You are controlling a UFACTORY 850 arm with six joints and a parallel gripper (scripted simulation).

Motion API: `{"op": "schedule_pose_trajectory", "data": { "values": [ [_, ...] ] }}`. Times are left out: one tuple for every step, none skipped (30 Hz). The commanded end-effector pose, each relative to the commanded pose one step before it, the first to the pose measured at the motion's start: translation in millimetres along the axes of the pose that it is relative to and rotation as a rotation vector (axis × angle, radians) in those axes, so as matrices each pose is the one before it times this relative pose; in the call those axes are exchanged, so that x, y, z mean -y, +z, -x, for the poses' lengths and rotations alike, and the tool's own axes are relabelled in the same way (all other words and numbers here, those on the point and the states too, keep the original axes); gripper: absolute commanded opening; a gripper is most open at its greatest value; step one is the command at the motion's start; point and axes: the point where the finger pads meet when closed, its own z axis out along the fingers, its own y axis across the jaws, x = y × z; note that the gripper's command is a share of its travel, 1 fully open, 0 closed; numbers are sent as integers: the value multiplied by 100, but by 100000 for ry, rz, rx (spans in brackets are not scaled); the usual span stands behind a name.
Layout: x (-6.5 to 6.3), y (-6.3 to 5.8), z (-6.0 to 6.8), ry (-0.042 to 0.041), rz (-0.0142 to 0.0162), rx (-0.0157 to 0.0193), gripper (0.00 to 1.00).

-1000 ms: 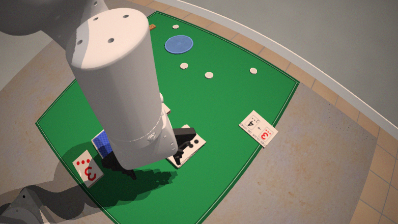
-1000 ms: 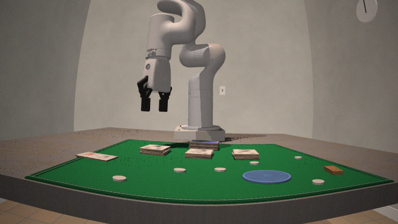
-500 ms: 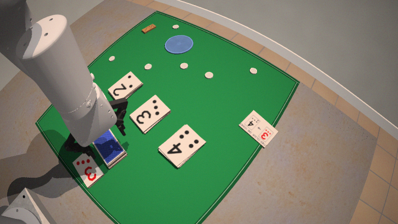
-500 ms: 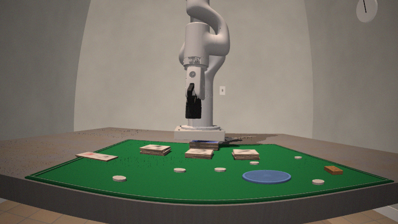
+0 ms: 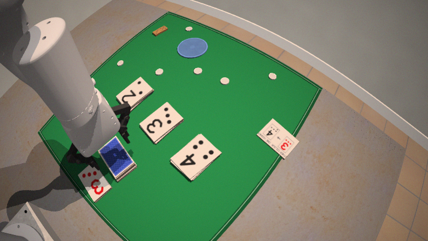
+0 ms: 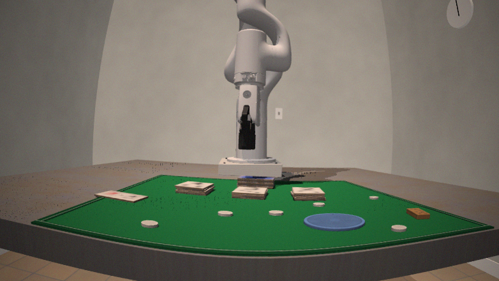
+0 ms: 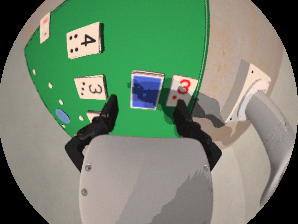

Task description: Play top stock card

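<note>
The face-down stock (image 5: 116, 158) (image 6: 255, 181) (image 7: 145, 90) has a blue back and lies near the arm's base on the green card cloth (image 5: 239, 104) (image 6: 195, 223) (image 7: 153, 23). Beside it lies the waste (image 5: 94, 185) (image 7: 182, 88), a face-up red 3. Three face-up piles form a row: a black 2 (image 5: 134, 92) (image 6: 308, 193), a black 3 (image 5: 161, 122) (image 6: 249, 192) (image 7: 91, 87) and a black 4 (image 5: 195, 156) (image 6: 194, 187) (image 7: 85, 39). My gripper (image 5: 111, 152) (image 6: 246, 146) (image 7: 147, 104) is open and empty. It hangs well above the stock, fingers pointing down to either side of it.
A reference card (image 5: 277, 137) (image 6: 120, 196) lies across the cloth's edge. A blue disc (image 5: 192, 47) (image 6: 334, 221), a cork block (image 5: 160, 30) (image 6: 417, 212) and several white chips (image 5: 197, 70) (image 6: 224, 212) lie on the far part of the cloth. The arm's base (image 6: 249, 167) stands behind the stock.
</note>
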Motion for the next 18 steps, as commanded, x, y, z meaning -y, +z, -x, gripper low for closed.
{"op": "schedule_pose_trajectory", "data": {
  "values": [
    [66,-31,12,-9690,-151,-1,100],
    [-2,3,1,-3120,-1,-4,100],
    [-2,3,1,-3509,-1,-5,100],
    [-1,2,1,-2316,-1,-3,100],
    [-1,2,1,-1585,-1,-2,100],
    [-1,3,1,-2951,-1,-4,100],
    [-1,1,1,-1341,0,-2,100],
    [0,0,0,0,0,0,100],
    [0,0,0,0,0,0,100],
    [-2,5,2,-4680,-1,-7,100],
    [-2,5,2,-4587,-1,-6,100],
    [0,0,0,-475,0,-1,100],
    [-1,4,2,-3567,0,-5,100],
    [-1,2,1,-1868,0,-3,100],
    [-1,3,1,-2627,0,-4,100],
    [-1,2,1,-2427,0,-3,100],
    [0,1,0,-743,0,-1,100],
    [-1,4,2,-4033,0,-6,100]
  ]
}}
